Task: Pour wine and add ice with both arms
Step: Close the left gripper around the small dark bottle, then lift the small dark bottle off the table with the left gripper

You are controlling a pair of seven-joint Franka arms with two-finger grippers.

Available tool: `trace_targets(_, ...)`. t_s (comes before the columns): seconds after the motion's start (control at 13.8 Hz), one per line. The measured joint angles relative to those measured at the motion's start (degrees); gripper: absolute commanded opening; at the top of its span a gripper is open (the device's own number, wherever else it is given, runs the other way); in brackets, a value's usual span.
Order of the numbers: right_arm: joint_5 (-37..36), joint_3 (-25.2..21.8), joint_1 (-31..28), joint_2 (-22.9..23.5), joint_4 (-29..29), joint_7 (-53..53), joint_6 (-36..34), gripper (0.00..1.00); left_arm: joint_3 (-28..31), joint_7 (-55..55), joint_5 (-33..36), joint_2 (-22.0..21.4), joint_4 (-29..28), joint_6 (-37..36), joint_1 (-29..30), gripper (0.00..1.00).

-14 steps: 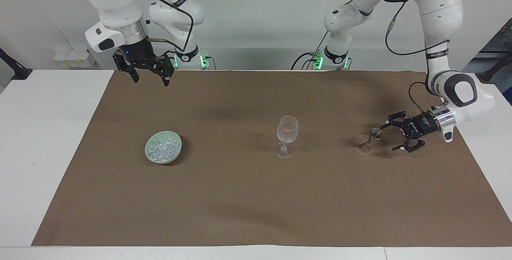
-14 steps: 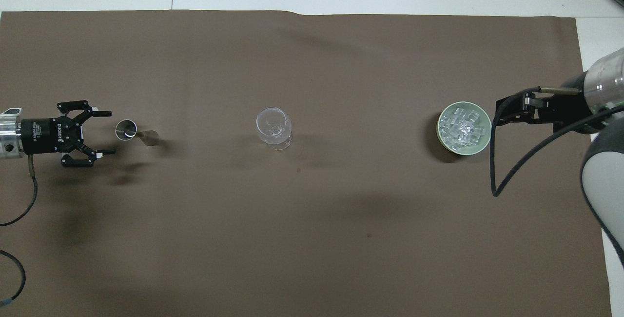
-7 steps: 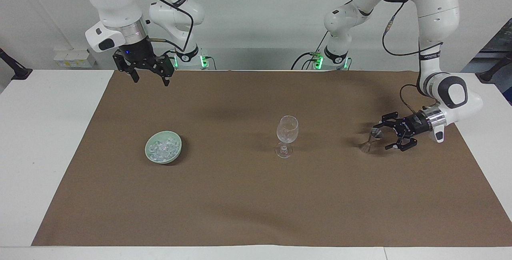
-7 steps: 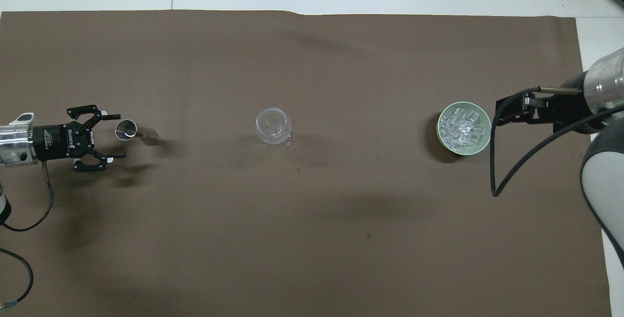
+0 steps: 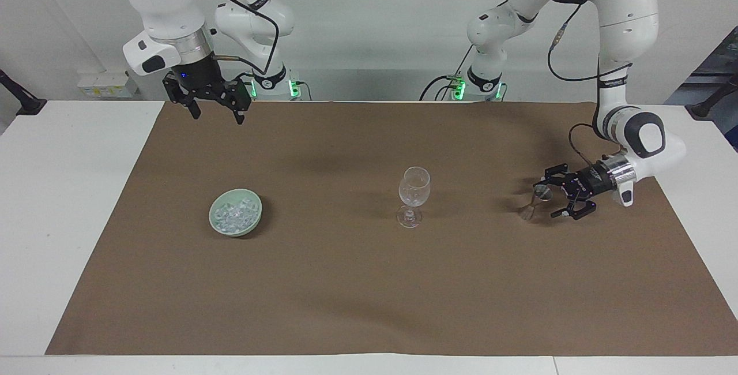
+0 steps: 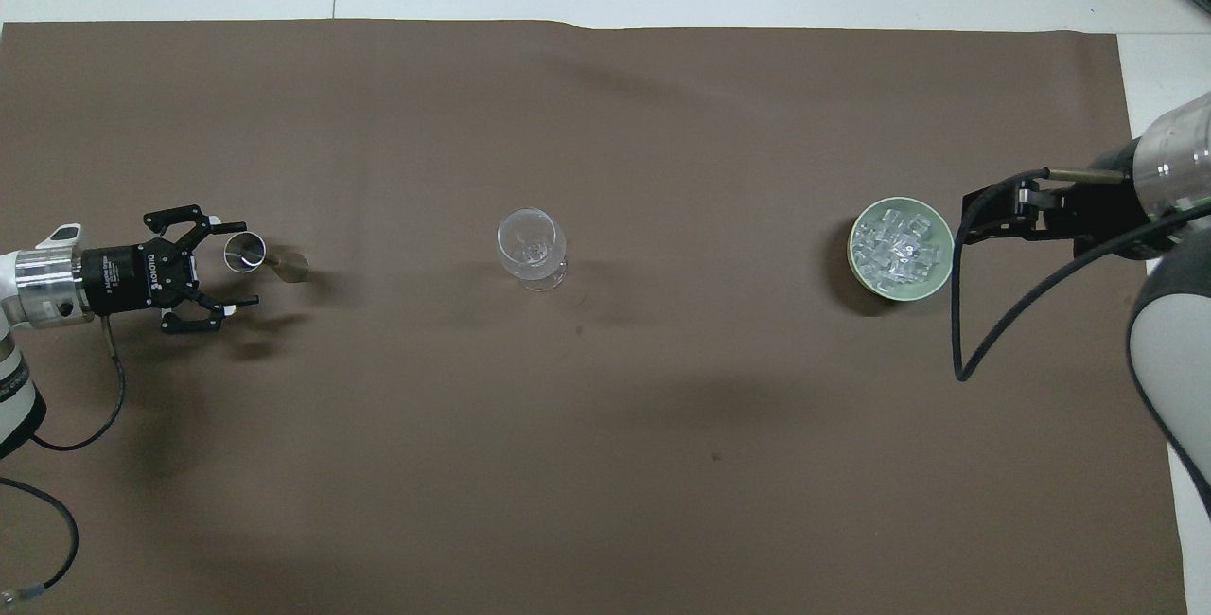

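A small metal jigger [image 5: 536, 199] [image 6: 248, 252] stands on the brown mat at the left arm's end. My left gripper [image 5: 549, 198] [image 6: 246, 264] lies level and low, open, with its fingertips on either side of the jigger's cup and a gap to each. A clear stemmed wine glass [image 5: 414, 189] [image 6: 530, 241] stands mid-mat. The ice [image 5: 233, 212] [image 6: 897, 244] is heaped in a pale green bowl [image 5: 258, 214] [image 6: 908, 291] toward the right arm's end. My right gripper [image 5: 217, 116] [image 6: 974, 218] waits open, raised over the mat by the bowl. No wine shows.
The brown mat [image 5: 369, 294] [image 6: 605, 464] covers most of the white table [image 5: 63, 202]. The right arm's black cable [image 6: 984, 331] loops down beside the bowl.
My left gripper has slid along the mat toward the jigger, from beside it to having its open fingertips flank the cup. The right arm has stayed put.
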Motion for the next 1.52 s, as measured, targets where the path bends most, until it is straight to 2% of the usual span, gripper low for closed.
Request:
trace_targets(1.01,0.0,0.0,0.0,0.0,0.0,0.0,0.0,1.0,-0.85,1.15,-4.88,-0.23,-1.92,1.38,-0.48,1.0)
trace_targets(1.52,0.0,0.0,0.0,0.0,0.0,0.0,0.0,1.0,-1.47,1.16,-5.22,-0.24,-1.96,2.65,-0.53,1.0)
